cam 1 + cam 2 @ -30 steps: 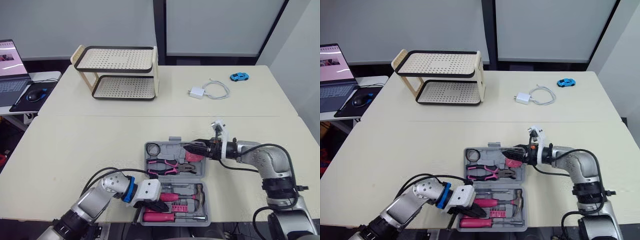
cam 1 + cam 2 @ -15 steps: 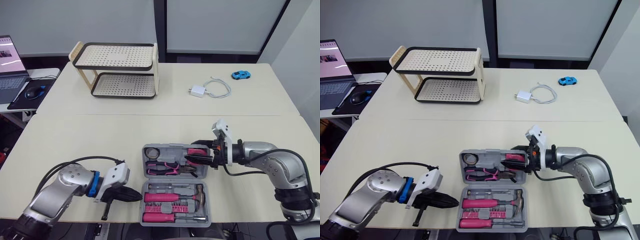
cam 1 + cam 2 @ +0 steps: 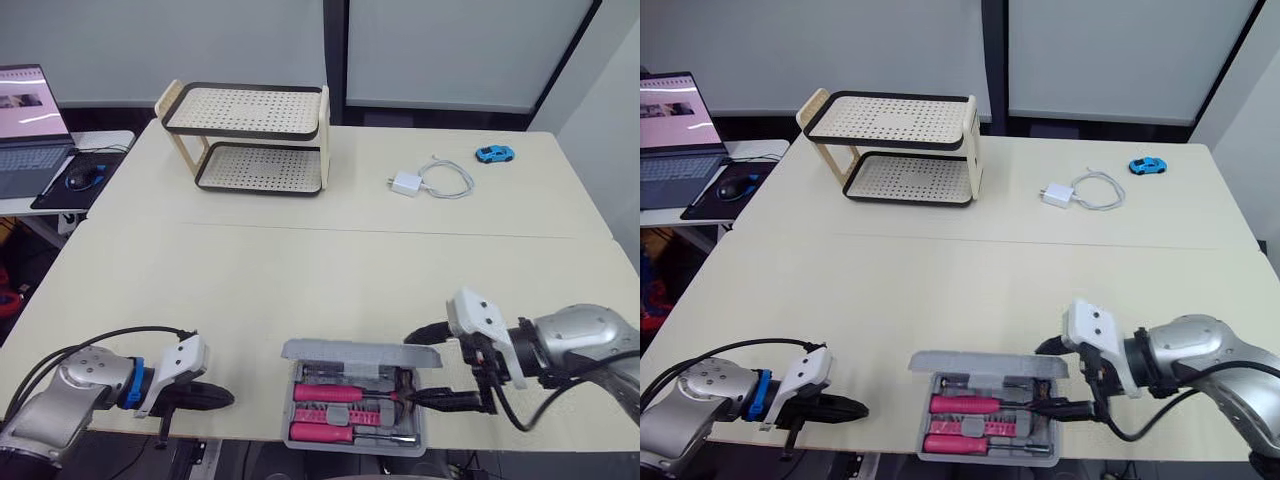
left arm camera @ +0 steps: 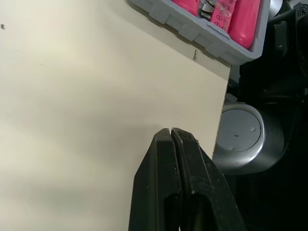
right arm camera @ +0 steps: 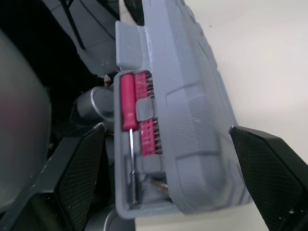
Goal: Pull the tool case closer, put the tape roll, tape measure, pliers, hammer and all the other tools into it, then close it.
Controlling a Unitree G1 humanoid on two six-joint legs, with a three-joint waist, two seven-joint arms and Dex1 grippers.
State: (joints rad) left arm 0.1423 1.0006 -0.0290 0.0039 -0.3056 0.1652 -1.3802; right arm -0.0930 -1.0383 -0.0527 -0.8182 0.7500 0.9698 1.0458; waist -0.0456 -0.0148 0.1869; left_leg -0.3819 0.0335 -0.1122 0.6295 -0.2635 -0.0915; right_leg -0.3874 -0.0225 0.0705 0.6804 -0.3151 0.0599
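One grey plastic tool case (image 3: 352, 438) sits at the near edge of the table (image 3: 250, 290), roughly centre, long axis running left-right along that edge. The lid (image 3: 360, 352) is hinged on the far long side and tilted partway down over the base, not latched. Its outer face is moulded and ribbed. Pink-handled tools (image 3: 335, 393) with metal shafts lie in rows in the base, parallel to the long axis.

The right gripper (image 3: 412, 368) is at the case's right end, jaws spread wide and holding nothing. One black finger is by the lid's far corner and the other low by the base, so that end lies between them. Contact can't be judged.

The left gripper (image 3: 225, 398) lies near the table edge, well apart to the left of the case, jaws pressed together and empty.

The right arm is clearly nearer. My read: closing needs the lid pushed down toward the near edge about that far hinge. The case partly overhangs the edge, so a hard push could tip it.

Further out are a two-tier perforated rack (image 3: 245, 140), a white charger with cable (image 3: 405, 183), a blue toy car (image 3: 494, 154) and a laptop (image 3: 30, 100) on a side desk.
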